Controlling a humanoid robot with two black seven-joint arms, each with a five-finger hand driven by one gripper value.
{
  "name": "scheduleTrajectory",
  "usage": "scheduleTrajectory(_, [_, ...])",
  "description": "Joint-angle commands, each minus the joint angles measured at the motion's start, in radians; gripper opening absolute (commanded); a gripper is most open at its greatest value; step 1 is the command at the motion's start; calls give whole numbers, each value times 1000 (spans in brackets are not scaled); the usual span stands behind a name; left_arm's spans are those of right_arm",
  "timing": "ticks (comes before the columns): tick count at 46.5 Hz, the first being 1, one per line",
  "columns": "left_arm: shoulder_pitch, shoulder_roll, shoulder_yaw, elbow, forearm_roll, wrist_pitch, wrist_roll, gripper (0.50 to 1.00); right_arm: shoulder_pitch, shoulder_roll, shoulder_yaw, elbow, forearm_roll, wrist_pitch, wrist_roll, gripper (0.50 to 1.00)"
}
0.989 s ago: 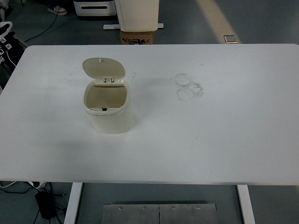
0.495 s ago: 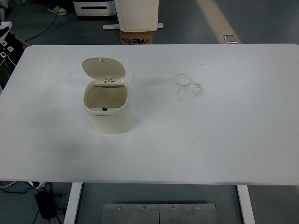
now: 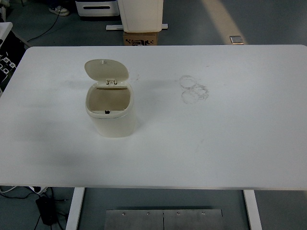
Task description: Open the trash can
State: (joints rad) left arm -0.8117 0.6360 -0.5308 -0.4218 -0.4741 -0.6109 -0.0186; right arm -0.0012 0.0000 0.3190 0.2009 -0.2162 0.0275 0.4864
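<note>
Top view, one moment.

**Writing.** Dark print on the front of the cardboard box (image 3: 141, 38) beyond the far table edge; too small to read. Small white marks on the black part of the left hand (image 3: 7, 56); illegible. No other lettering legible.

**Hand.** Left hand only partly in view at the left edge, off the table's (image 3: 230, 143) far-left corner. Open or closed: cannot be told. Touching nothing on the table.

**Task object.** Cream trash can (image 3: 111, 120) upright on the white table, well to the right of the hand and nearer the camera, left of the table's centre. Lid (image 3: 106, 69) swung up and tilted back on its hinge at the far rim; mouth open, inside tan and bare. Small black latch (image 3: 107, 112) on the near rim.

**Surroundings.**
- Faint ring marks (image 3: 194, 88) on the tabletop, well right of the can, farther still from the hand.
- White cabinet (image 3: 140, 14) on the floor just behind the box.
- White unit (image 3: 96, 7) left of that cabinet.
- Shoe (image 3: 58, 9) and cable (image 3: 43, 28) on the floor, beyond the hand.
- Small square floor plate (image 3: 236, 40) at far right.
- Black power brick (image 3: 45, 208) with cables below the near-left table edge, beside a white leg (image 3: 74, 208).
- Grey metal plate (image 3: 163, 219) at the bottom centre.

**Obstructions.** Open tabletop between hand and can.
</note>
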Motion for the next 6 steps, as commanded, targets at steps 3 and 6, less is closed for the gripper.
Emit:
scheduleTrajectory(3, [2, 1, 0, 0, 0, 0, 0, 1000, 0, 0, 2, 0, 0, 0, 0, 991])
scheduleTrajectory(6, [3, 1, 0, 0, 0, 0, 0, 1000, 0, 0, 2, 0, 1, 0, 4, 991])
